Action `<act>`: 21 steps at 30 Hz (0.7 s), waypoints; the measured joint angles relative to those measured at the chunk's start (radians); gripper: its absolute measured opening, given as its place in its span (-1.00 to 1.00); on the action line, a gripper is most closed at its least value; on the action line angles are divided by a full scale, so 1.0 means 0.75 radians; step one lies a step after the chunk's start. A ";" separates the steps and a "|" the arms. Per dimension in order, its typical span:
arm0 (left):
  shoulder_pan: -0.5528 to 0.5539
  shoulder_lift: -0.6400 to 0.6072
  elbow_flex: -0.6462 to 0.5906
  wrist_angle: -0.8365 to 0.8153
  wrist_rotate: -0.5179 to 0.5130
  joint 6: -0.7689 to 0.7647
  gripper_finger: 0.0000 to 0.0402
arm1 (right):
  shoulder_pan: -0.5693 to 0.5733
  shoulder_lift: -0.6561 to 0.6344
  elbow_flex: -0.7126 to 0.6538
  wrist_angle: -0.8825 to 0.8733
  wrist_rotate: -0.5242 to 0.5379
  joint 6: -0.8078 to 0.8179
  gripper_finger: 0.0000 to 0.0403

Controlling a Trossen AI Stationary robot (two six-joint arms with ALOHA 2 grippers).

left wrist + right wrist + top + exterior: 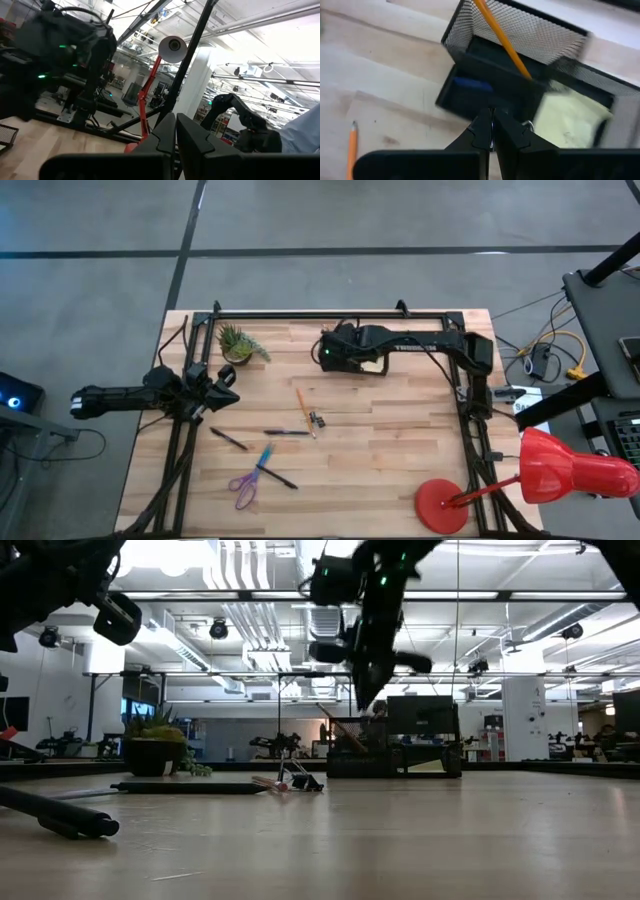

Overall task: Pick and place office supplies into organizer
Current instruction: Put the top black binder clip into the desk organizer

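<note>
Lying on the wooden table: scissors, pens, pencil; both claws together.

Right gripper is seen with jaws pressed together, a binder clip held between them. Just beyond the jaws, a black mesh organizer is seen on the wooden tabletop. An orange pencil is leaned diagonally in its taller mesh section. A blue item is seen in a low compartment near the jaws. A yellow sticky-note pad is lodged in the compartment beside the jaws. A second orange pencil is laid on the tabletop, apart from the jaws.
</note>
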 joint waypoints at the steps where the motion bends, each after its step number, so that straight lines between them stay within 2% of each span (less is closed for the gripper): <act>1: 0.000 0.000 0.000 0.000 0.000 -0.001 -1.00 | -0.012 0.011 0.000 0.021 -0.019 -0.014 -0.96; 9: 0.000 0.000 0.000 -0.001 0.001 0.000 -1.00 | -0.065 0.105 -0.005 0.027 -0.090 -0.045 -0.96; 14: 0.000 0.000 0.000 0.000 0.001 0.000 -1.00 | -0.061 0.115 -0.010 0.019 0.033 -0.020 -0.95; 19: 0.000 0.000 0.000 -0.001 0.000 0.000 -1.00 | -0.064 0.115 -0.009 0.025 0.035 -0.122 -0.81; 21: 0.000 0.000 0.000 0.000 0.000 0.000 -1.00 | -0.064 0.114 -0.009 0.028 -0.014 -0.146 -0.72</act>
